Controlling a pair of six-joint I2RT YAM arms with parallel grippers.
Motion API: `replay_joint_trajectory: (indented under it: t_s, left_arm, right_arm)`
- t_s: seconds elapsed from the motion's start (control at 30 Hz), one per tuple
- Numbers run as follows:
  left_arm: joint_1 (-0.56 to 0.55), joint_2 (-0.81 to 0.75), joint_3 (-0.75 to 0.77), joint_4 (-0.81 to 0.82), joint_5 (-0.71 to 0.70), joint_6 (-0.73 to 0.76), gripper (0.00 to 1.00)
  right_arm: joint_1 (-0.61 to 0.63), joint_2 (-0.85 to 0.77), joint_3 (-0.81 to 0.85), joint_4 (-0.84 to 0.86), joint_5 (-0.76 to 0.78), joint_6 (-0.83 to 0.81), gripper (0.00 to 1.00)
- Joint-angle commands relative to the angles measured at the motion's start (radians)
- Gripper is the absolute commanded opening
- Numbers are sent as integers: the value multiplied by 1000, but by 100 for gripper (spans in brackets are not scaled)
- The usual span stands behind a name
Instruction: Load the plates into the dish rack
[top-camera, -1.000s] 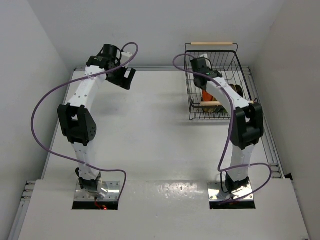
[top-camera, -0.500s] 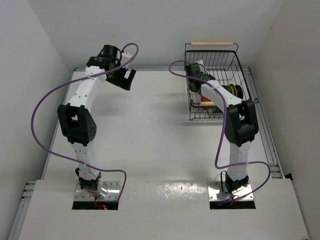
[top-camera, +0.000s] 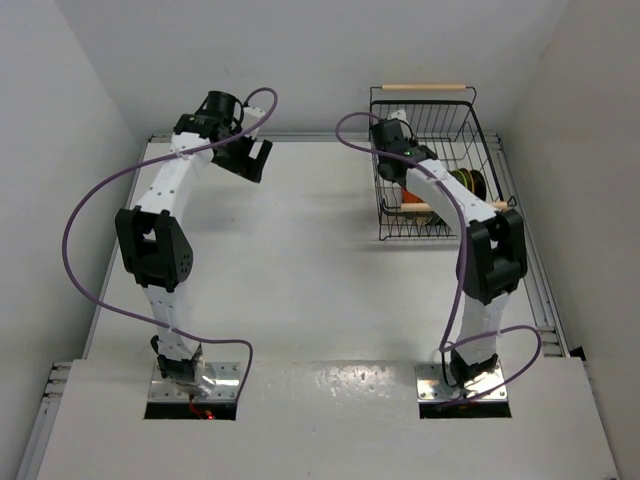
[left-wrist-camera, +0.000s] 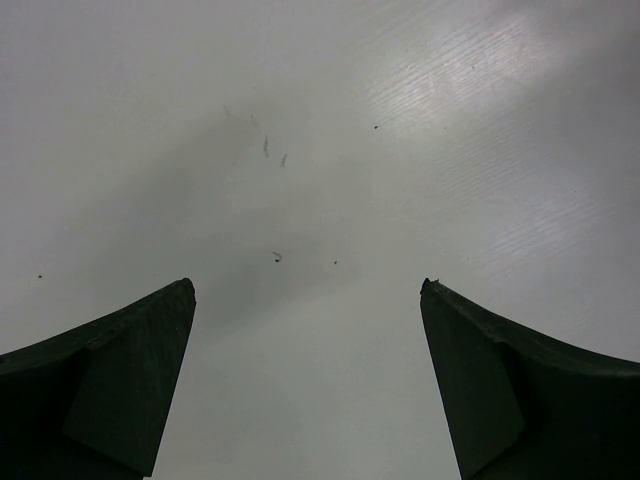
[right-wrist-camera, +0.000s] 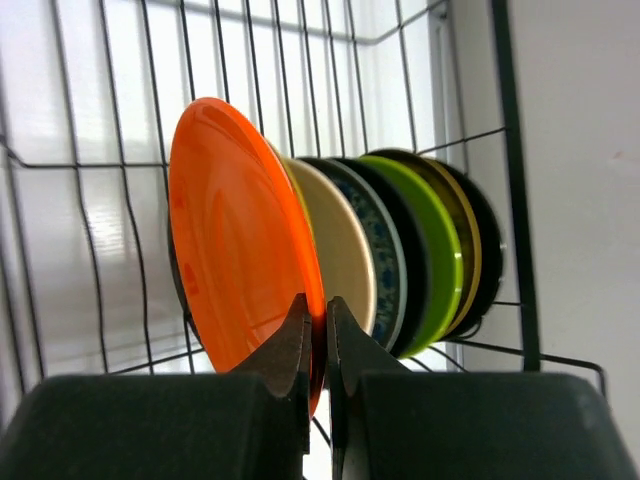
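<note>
The black wire dish rack (top-camera: 480, 140) stands at the table's far right. In the right wrist view several plates stand on edge in it in a row: the orange-red plate (right-wrist-camera: 235, 240) nearest, then cream (right-wrist-camera: 345, 245), blue-grey patterned (right-wrist-camera: 385, 250), black, lime green (right-wrist-camera: 435, 250), yellow-brown (right-wrist-camera: 468, 250) and black. My right gripper (right-wrist-camera: 319, 325) is shut on the rim of the orange-red plate, inside the rack's left part (top-camera: 392, 140). My left gripper (top-camera: 255, 160) is open and empty over the far left of the table; its fingers (left-wrist-camera: 120, 380) frame bare tabletop.
The rack has two wooden rod handles, one at the back (top-camera: 425, 87) and one at the front (top-camera: 420, 208). White walls close in the table at the back and both sides. The right arm (top-camera: 450, 200) reaches over the rack's front edge.
The right arm swung left then slightly back, and its gripper moved toward the rack's left side with the orange-red plate. The left arm has not moved.
</note>
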Motion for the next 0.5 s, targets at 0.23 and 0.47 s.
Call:
replay_joint_trajectory:
  t_s: [0.23, 0.47]
  left_arm:
    - [8, -53, 2, 14, 15, -3, 100]
    - [8, -53, 2, 14, 6, 6, 100]
  right_arm:
    - [28, -83, 34, 25, -17, -6, 0]
    - [18, -20, 28, 7, -8, -7, 0]
